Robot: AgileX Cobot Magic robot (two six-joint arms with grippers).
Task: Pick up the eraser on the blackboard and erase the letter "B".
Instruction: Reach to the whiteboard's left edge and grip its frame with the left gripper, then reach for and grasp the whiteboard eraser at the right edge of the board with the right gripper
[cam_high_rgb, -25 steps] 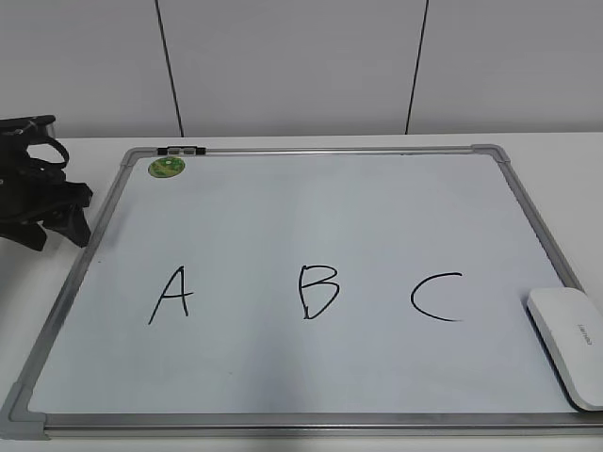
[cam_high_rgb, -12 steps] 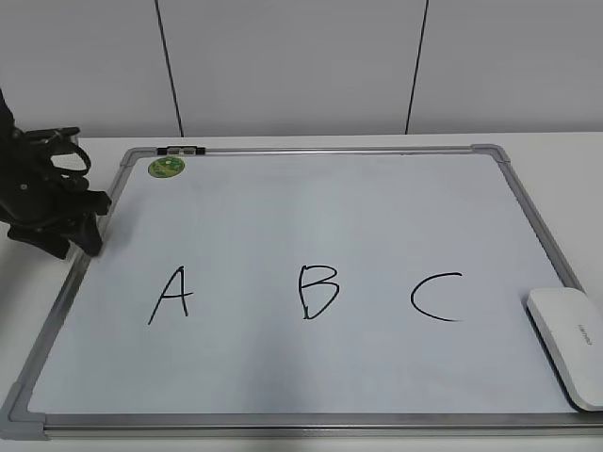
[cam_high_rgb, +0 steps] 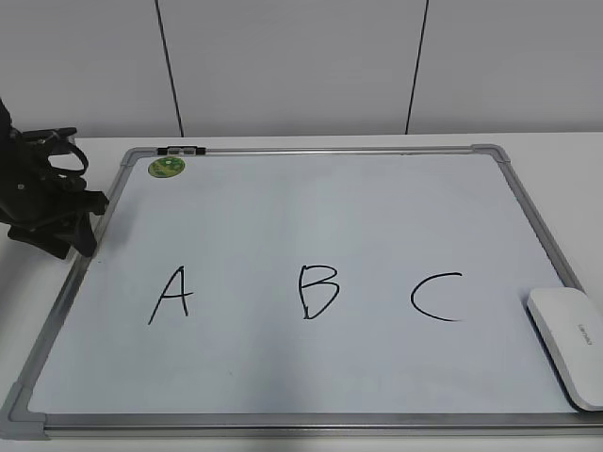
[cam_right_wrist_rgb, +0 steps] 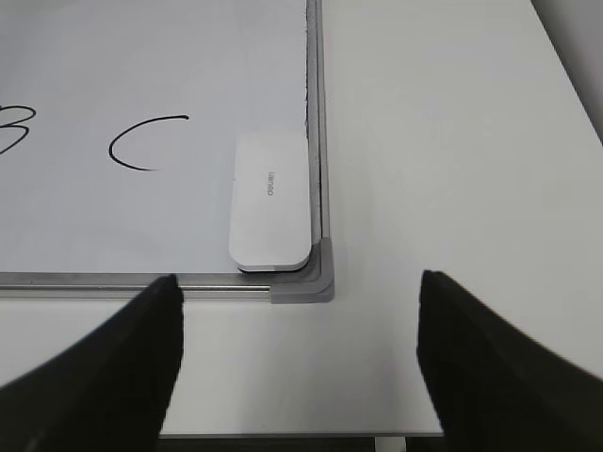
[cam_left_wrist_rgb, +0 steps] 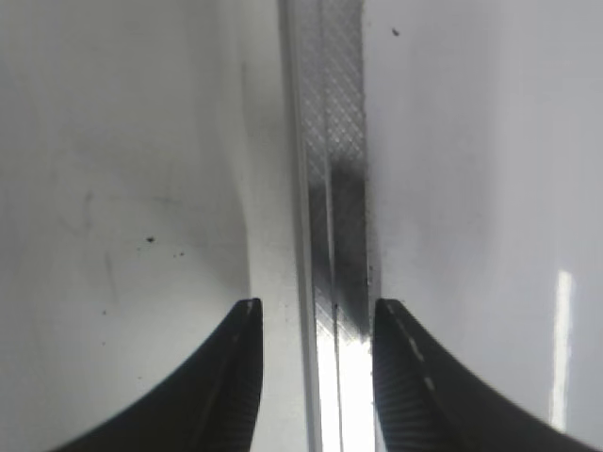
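The blackboard [cam_high_rgb: 330, 207] lies flat on the table, with black A, B and C written in a row. The letter "B" [cam_high_rgb: 318, 292] is in the middle; only its right edge shows in the right wrist view [cam_right_wrist_rgb: 14, 127]. The white eraser [cam_high_rgb: 570, 344] lies at the board's near right corner, also seen in the right wrist view [cam_right_wrist_rgb: 271, 200]. My left gripper [cam_high_rgb: 80, 235] is open, its jaws [cam_left_wrist_rgb: 314, 311] on either side of the board's left frame rail. My right gripper [cam_right_wrist_rgb: 299, 281] is wide open and empty over the bare table, short of the eraser; the exterior view does not show it.
A round green magnet [cam_high_rgb: 167, 168] and a small black clip [cam_high_rgb: 181, 151] sit at the board's far left corner. The letter A [cam_high_rgb: 172, 294] is left of the B, the C [cam_high_rgb: 435, 297] right of it. The table's front edge [cam_right_wrist_rgb: 301, 435] is just below the right gripper.
My left gripper moved right from the table's left side to the board's left frame, then eased slightly back left. The eraser and the letters have not changed.
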